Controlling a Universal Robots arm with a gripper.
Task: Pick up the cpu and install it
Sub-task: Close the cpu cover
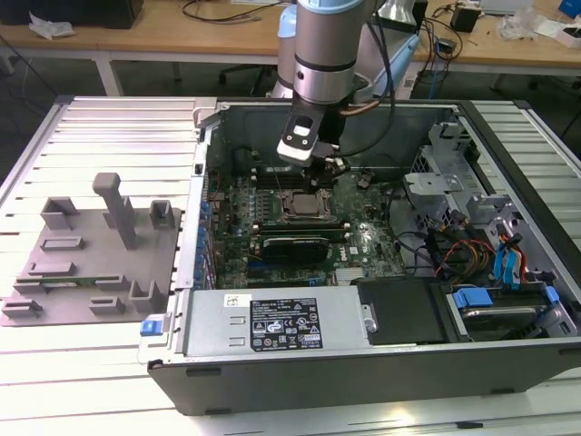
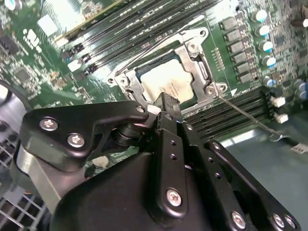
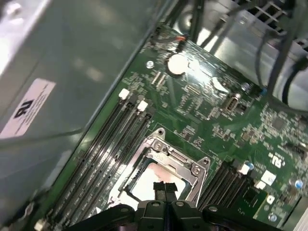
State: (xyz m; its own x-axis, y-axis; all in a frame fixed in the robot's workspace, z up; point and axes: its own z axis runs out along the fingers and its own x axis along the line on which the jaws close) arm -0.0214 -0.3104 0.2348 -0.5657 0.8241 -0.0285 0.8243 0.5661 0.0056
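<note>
**A:** Where is your claw (image 1: 320, 168) at this moment?

**B:** In the exterior view you see it near the centre of the frame. It hangs on the arm (image 1: 327, 45) inside the open computer case (image 1: 300, 363), just above the socket (image 1: 304, 205) of the green motherboard (image 1: 368, 245).

**A:** And how do its fingers stand?

**B:** In both wrist views the two fingertips (image 3: 159, 187) are pressed together. You can see no gap between them, and they hold nothing.

**A:** Where is the cpu?

**B:** The cpu (image 2: 168, 83) lies flat inside the socket with its pale metal top upward and the metal frame around it. The fingertips are just over one edge of it. Whether they touch it, I cannot tell.

**A:** And the grey tray?

**B:** The grey tray (image 1: 91, 263) lies on the tabletop (image 1: 118, 127) at the exterior view's left. It is outside the case and well apart from your claw.
</note>
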